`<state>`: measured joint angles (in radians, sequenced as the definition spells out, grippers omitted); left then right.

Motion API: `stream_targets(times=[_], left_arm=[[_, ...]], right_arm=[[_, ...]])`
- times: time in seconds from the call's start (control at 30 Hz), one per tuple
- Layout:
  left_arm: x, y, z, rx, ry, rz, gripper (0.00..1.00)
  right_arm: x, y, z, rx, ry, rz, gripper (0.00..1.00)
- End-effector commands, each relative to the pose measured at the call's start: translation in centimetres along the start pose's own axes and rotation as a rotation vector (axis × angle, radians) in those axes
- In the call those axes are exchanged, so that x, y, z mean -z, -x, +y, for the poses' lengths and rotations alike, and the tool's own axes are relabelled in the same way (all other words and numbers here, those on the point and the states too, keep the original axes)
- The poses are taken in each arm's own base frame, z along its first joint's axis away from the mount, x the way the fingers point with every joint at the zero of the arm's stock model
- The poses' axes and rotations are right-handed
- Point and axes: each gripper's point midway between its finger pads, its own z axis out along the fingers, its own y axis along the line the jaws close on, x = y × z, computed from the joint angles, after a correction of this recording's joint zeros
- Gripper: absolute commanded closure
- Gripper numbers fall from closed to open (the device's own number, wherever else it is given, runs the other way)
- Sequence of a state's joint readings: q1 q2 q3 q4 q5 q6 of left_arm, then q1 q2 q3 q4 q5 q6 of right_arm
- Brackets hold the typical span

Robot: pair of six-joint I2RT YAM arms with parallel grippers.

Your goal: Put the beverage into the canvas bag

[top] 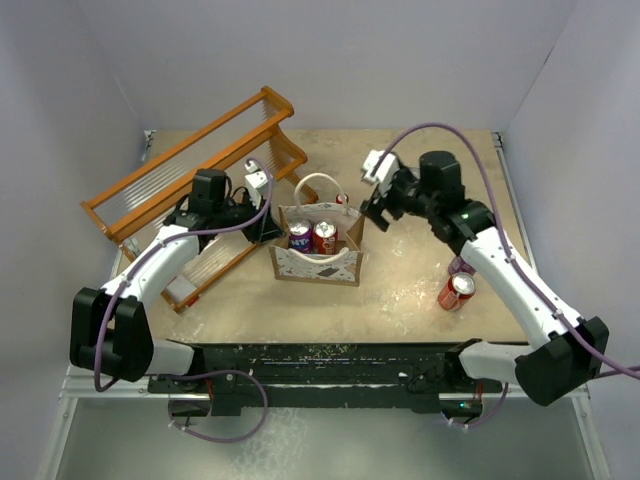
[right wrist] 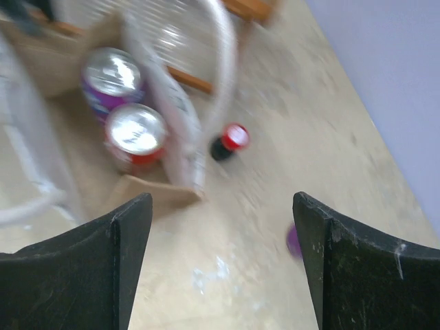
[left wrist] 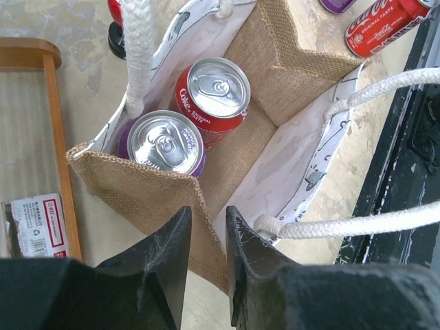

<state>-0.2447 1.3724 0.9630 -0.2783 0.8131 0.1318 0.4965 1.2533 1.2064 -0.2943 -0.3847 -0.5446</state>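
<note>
Two cans are held in the tan, rope-handled canvas bag; left fingers are slightly parted astride its wall, right fingers spread wide.

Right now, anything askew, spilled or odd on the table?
Nothing clearly wrong: two cans stand upright inside the canvas bag; a red can and a purple can sit on the table to its right. The wooden rack sits diagonal to the table edges. No spill visible.

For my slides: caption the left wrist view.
Jaws slightly apart at the near wall of the bag; a red can and a purple can stand upright inside.
</note>
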Motion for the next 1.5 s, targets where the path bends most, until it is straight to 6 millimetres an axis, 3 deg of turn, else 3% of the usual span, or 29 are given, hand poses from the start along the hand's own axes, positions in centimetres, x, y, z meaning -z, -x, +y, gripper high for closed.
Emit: stream_targets(times=[0.0,0.33,0.53,0.73,0.93,1.27,1.47], left_arm=[[1.1,3.1,-0.9,-0.098,0.012,-0.083,0.69],[1.4,3.3,-1.2,-0.112,0.011,-0.092,0.65],[2.0,3.7,-1.6,-0.134,0.015,-0.108,0.64],[2.1,3.7,-2.0,-0.143,0.008,-0.11,0.64],[2.2,3.9,-2.1,-0.146,0.006,-0.115,0.64],[2.2,3.9,-2.1,-0.151,0.006,-0.117,0.64],[2.3,3.8,-2.1,-0.152,0.008,-0.115,0.64]], right_arm=[[2.4,-2.6,-5.5,-0.155,-0.225,0.022,0.15],[4.5,-11.8,-14.9,-0.429,-0.55,0.204,0.11],[2.9,-14.9,-18.0,-0.548,-0.567,0.262,0.07],[0.5,-17.0,-18.3,-0.621,-0.517,0.308,0.01],[-1.2,-18.4,-18.5,-0.661,-0.48,0.34,0.0],[-3.9,-21.4,-19.0,-0.695,-0.451,0.397,0.03],[-5.0,-22.6,-18.3,-0.713,-0.41,0.416,0.08]])
